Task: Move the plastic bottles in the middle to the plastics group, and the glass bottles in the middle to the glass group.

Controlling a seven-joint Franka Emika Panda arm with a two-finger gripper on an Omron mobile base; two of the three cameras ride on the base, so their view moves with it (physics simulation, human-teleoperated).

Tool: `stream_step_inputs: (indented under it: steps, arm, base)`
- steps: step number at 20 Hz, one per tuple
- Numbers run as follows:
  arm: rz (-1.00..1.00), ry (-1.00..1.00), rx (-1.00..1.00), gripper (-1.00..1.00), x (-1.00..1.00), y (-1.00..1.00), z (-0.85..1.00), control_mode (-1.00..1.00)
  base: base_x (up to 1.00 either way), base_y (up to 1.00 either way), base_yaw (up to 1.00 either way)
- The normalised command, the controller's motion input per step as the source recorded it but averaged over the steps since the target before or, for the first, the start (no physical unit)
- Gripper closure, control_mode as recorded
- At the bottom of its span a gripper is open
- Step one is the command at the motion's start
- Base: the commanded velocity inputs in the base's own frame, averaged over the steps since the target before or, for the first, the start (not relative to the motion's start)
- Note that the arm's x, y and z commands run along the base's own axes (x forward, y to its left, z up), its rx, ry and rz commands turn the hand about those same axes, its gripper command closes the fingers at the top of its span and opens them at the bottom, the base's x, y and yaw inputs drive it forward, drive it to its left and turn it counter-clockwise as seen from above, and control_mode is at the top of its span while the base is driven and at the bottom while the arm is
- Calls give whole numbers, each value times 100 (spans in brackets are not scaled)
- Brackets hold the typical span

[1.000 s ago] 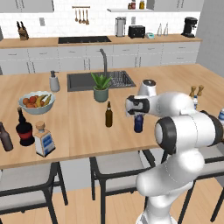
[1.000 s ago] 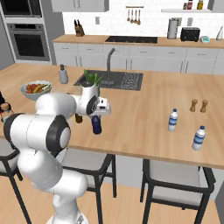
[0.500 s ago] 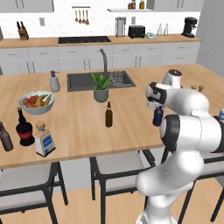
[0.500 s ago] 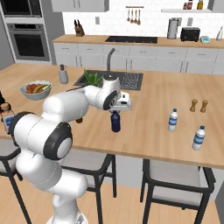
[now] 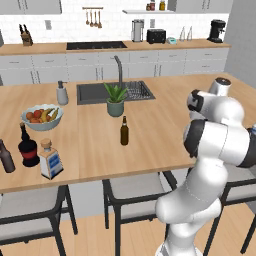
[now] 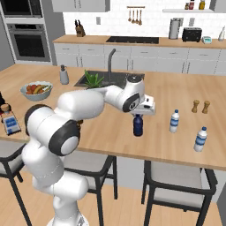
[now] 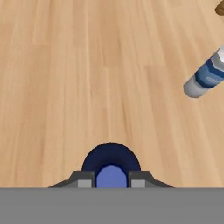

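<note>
The arm has swung right across the counter [image 6: 114, 132], carrying the dark-blue bottle [image 6: 138, 125] out of the middle toward the plastics group [image 6: 175, 121], so this plastic delivery looks nearly done. The gripper [image 6: 142, 110] is clamped on the bottle's cap. It's stubby, rounded, deep blue, hanging upright well above the counter, near the first white bottle but not beside it.
</note>
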Motion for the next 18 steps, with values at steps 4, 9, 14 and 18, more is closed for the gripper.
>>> stream_step_inputs:
  steps: [4, 9, 14, 18]
  arm:
    - [-15, 0, 0, 100, -6, -81, 0, -100]
    - [-15, 0, -1, 100, -1, -65, 0, -100]
    - [-12, 0, 0, 100, 0, -67, 0, -100]
    - [-11, 0, 0, 100, 0, -62, -8, -100]
  base:
    - [0, 0, 0]
    - [0, 0, 0]
    - [0, 0, 0]
    - [0, 0, 0]
